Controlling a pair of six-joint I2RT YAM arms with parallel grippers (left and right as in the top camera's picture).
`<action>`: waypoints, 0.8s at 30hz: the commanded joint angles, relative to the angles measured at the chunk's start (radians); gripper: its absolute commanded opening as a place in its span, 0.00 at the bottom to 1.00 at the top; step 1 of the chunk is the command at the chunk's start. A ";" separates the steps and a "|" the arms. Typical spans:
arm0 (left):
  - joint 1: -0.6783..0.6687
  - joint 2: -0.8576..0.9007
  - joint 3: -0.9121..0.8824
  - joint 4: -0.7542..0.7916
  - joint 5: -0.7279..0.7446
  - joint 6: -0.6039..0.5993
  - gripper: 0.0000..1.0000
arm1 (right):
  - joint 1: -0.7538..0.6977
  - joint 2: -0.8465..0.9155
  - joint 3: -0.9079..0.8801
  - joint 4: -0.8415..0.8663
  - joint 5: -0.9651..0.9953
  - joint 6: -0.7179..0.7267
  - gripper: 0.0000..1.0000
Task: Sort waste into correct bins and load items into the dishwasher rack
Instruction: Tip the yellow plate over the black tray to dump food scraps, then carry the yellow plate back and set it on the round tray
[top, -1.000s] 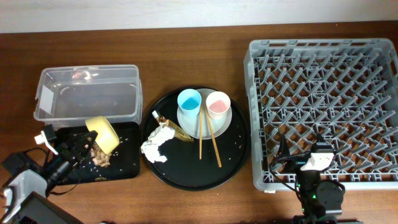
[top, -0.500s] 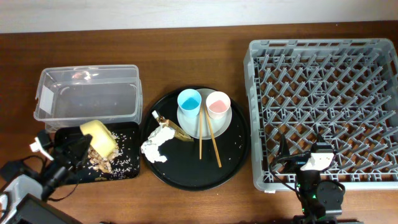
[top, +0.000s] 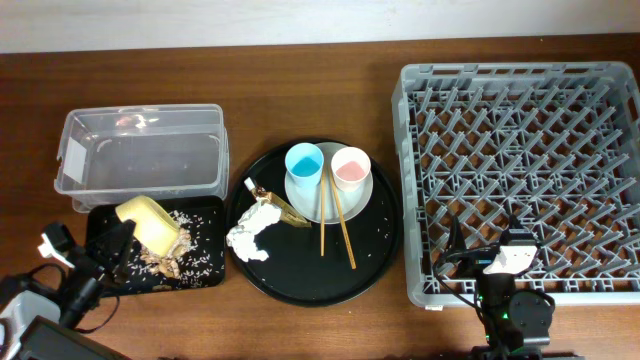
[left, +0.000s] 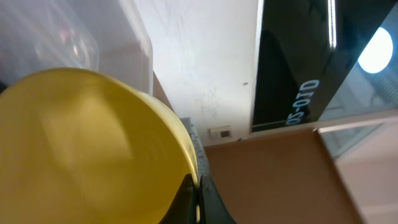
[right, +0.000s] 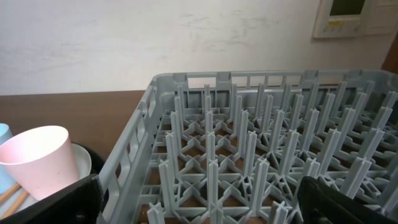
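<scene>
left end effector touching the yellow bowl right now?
Touching. The left wrist view shows the left end effector closed on the rim of the yellow bowl, its dark fingers flush against the edge with no gap.

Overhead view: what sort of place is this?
Likely an indoor test bench staged for dish clearing: wooden table, dishwasher rack, clear tub, and a plain white wall with a control panel behind.

Overhead: looking down over whole table. Right wrist: low at rack's front edge, facing wall; both share it. Left wrist: close-up on bowl (left: 81, 149), angled up.
</scene>
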 joint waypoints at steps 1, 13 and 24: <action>0.004 0.005 -0.001 0.039 0.028 0.036 0.00 | -0.006 -0.008 -0.005 -0.005 -0.002 -0.007 0.98; 0.003 0.002 0.001 0.000 0.027 -0.015 0.00 | -0.006 -0.008 -0.005 -0.005 -0.001 -0.007 0.98; -0.286 -0.296 0.294 -0.197 -0.408 -0.160 0.00 | -0.006 -0.008 -0.005 -0.005 -0.002 -0.007 0.98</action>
